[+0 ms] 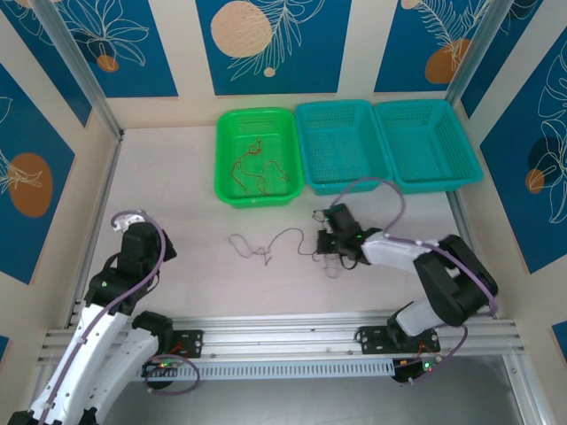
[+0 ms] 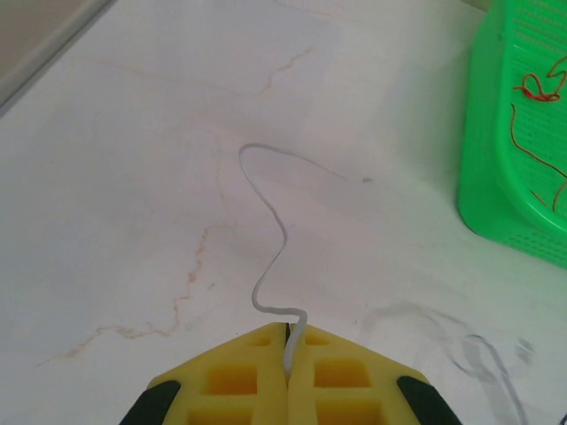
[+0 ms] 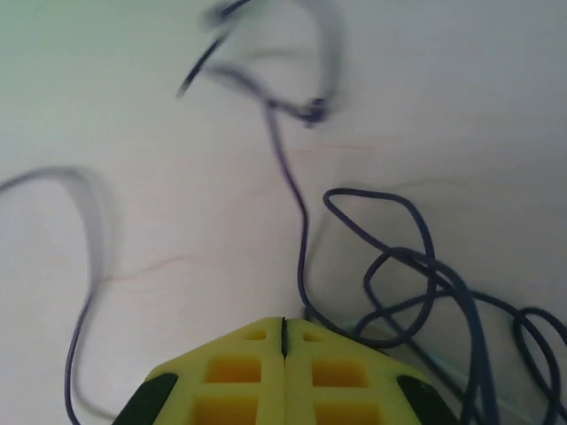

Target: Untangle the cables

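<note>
Both closed tight — left gripper (image 2: 288, 341) pinching pale cable (image 2: 266, 257), right gripper (image 3: 283, 332) (blurry view) pinching dark purple cable (image 3: 301, 230).

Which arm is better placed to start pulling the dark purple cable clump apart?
Right. The right gripper sits, shut, at the dark purple clump; the left gripper is shut on a pale wire, far from it.
</note>
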Action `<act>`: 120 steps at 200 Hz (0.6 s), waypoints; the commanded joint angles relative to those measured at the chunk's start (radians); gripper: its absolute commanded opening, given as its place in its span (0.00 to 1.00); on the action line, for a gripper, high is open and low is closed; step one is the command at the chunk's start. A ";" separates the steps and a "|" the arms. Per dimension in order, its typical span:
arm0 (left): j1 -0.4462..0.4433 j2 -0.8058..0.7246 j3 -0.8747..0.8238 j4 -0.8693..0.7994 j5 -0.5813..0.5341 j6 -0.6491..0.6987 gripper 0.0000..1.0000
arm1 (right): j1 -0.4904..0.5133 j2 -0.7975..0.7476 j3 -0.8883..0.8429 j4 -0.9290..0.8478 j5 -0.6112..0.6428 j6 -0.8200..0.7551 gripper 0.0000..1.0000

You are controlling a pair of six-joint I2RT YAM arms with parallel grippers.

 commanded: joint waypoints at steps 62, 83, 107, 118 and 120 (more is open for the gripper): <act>0.022 0.010 -0.006 0.177 0.250 0.100 0.00 | 0.229 -0.088 0.146 -0.022 -0.219 -0.181 0.39; 0.022 0.036 -0.007 0.194 0.281 0.098 0.00 | 0.378 0.020 0.277 -0.026 -0.202 -0.238 0.48; 0.022 0.050 -0.005 0.185 0.305 0.110 0.00 | 0.472 0.206 0.439 -0.025 -0.211 -0.324 0.53; 0.022 0.049 -0.002 0.172 0.311 0.113 0.00 | 0.493 0.298 0.510 -0.032 -0.218 -0.383 0.55; 0.021 0.050 -0.002 0.170 0.312 0.113 0.00 | 0.497 0.314 0.521 -0.032 -0.220 -0.392 0.55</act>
